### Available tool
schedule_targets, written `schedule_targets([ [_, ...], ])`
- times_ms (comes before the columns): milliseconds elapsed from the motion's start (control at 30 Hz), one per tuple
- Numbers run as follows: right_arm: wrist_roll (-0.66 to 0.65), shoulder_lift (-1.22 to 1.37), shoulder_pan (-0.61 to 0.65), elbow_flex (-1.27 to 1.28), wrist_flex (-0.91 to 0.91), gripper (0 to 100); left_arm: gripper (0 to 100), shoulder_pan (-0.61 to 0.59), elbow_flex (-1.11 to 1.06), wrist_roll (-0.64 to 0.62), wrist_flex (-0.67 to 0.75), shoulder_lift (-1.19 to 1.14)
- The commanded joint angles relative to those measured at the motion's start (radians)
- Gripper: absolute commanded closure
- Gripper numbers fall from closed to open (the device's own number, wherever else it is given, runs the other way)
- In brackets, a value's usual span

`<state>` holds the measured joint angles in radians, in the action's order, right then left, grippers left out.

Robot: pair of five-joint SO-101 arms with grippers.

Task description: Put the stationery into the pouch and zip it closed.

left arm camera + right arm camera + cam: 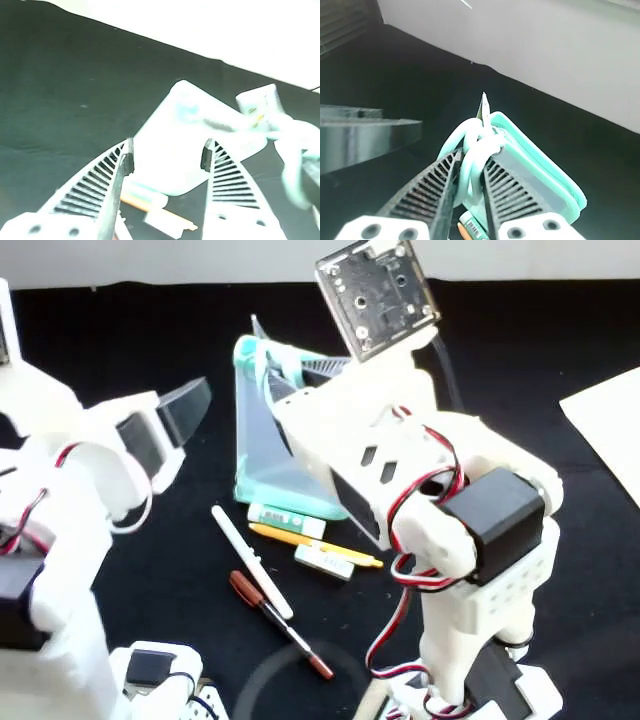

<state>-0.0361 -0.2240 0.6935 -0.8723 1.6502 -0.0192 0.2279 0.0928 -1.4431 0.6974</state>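
A translucent teal pouch (268, 455) stands tilted on the black table, one end lifted. My right gripper (472, 167) is shut on the teal loop at the pouch's (540, 175) raised top edge, which the high view shows near the right gripper (272, 372). My left gripper (185, 405) hangs open to the left of the pouch, apart from it; between its fingertips (167, 162) the pouch (185, 140) appears farther off. In front of the pouch lie a white pen (250, 558), a brown pen (272, 622), a yellow pencil (312, 542), a glue stick (285, 519) and a white eraser (324, 561).
The right arm's white body (470, 540) rises to the right of the stationery. A white sheet (610, 425) lies at the table's right edge. The left arm's body (50, 540) takes up the left front. Beyond the pouch, the black table (520, 330) runs to a pale wall.
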Motion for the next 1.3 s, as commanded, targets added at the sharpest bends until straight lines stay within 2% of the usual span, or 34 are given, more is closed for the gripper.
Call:
schedule_targets([
  [0,0.035,-0.027,0.018,0.004,0.027,99.2,77,0.019,0.03,-0.023,0.032,-0.077],
  [433,0.057,-0.03,0.018,0.002,0.068,99.2,77,0.016,0.076,-0.023,0.239,-0.297],
  [733,0.057,-0.028,0.064,0.002,0.093,99.2,77,0.022,0.248,-0.021,0.218,-0.524],
  [1267,0.057,-0.027,0.062,0.002,0.091,99.2,77,0.022,0.272,-0.017,0.064,-0.536],
])
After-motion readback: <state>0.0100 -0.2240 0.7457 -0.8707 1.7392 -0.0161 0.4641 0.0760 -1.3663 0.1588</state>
